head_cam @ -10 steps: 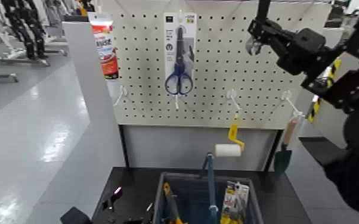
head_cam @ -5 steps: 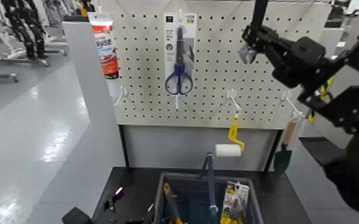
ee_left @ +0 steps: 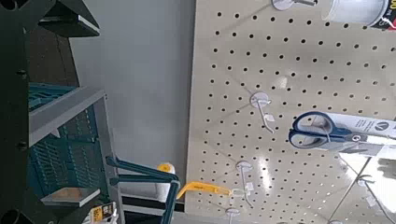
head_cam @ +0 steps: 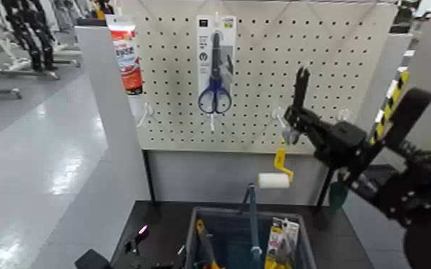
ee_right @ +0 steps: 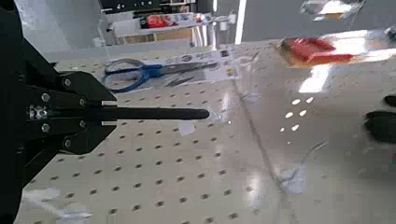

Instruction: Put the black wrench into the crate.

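The right gripper [head_cam: 295, 114] is holding the black wrench [head_cam: 299, 91] in front of the pegboard [head_cam: 261, 71], its jaws closed around the wrench near the silvery head, the handle pointing upward. The wrench is hanging in the air, above and somewhat to the right of the crate [head_cam: 197, 229], which is sitting on the dark desk [head_cam: 157, 222] below. The pick-up is looking done; lowering and release are remaining. The left gripper is probably parked low at the crate's left, its jaws unseen.
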Tool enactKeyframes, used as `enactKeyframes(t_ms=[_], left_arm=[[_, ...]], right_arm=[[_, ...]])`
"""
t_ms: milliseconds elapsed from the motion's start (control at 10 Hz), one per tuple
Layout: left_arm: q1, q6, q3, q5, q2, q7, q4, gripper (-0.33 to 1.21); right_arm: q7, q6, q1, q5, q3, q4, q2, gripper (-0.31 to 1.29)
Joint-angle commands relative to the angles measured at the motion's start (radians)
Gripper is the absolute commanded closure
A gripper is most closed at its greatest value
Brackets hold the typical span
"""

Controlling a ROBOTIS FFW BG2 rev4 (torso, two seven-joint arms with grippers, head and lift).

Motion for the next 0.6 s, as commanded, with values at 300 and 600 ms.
enactKeyframes(t_ms=[300,600], left_arm=[[0.000,-0.003,0.007,-0.002,-0.003,-0.002,0.003,0.10],[-0.002,-0.003,0.009,-0.006,-0.003,-0.002,0.005,0.10]], right_arm=[[-0.028,0.074,0.135,0.010,0.001,0.173,0.019,1.11],[-0.032,0.127,0.177,0.047,0.010,0.205,0.021,1.11]])
